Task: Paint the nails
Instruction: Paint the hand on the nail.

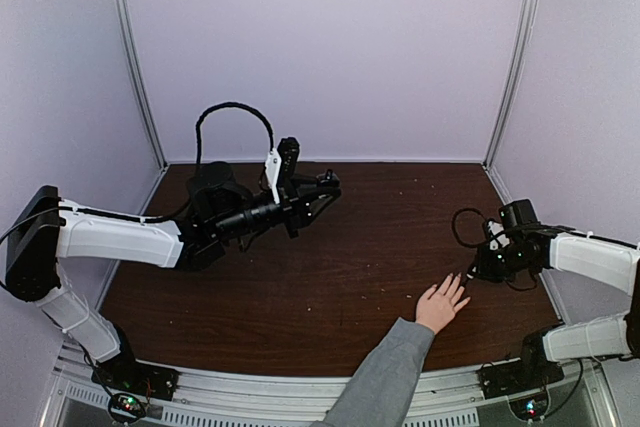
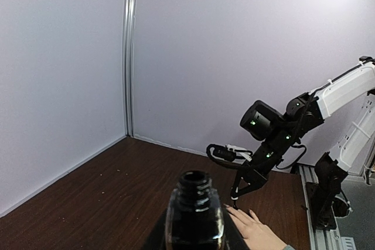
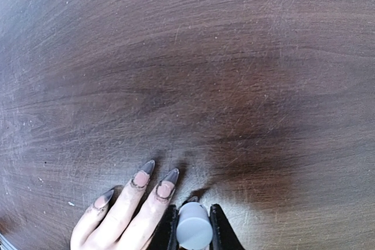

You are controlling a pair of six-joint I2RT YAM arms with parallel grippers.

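Observation:
A light-skinned hand (image 1: 440, 304) with a grey sleeve (image 1: 385, 377) lies flat on the dark wooden table, fingers spread. Its long pointed nails (image 3: 166, 184) have dark tips and smudged edges. My right gripper (image 1: 478, 267) is shut on the brush's pale grey cap (image 3: 194, 233), right beside the fingertips; the brush tip is low, at the table or a fingertip beside those nails. It also shows in the left wrist view (image 2: 237, 194), just above the hand (image 2: 258, 233). My left gripper (image 1: 322, 189) is shut on the open dark polish bottle (image 2: 195, 215) and holds it above the table near the middle.
The table (image 1: 380, 247) is dark brown wood with pale walls on three sides and metal posts in the back corners. A black cable (image 1: 235, 112) loops above the left arm. A metal rail (image 1: 300, 387) runs along the near edge.

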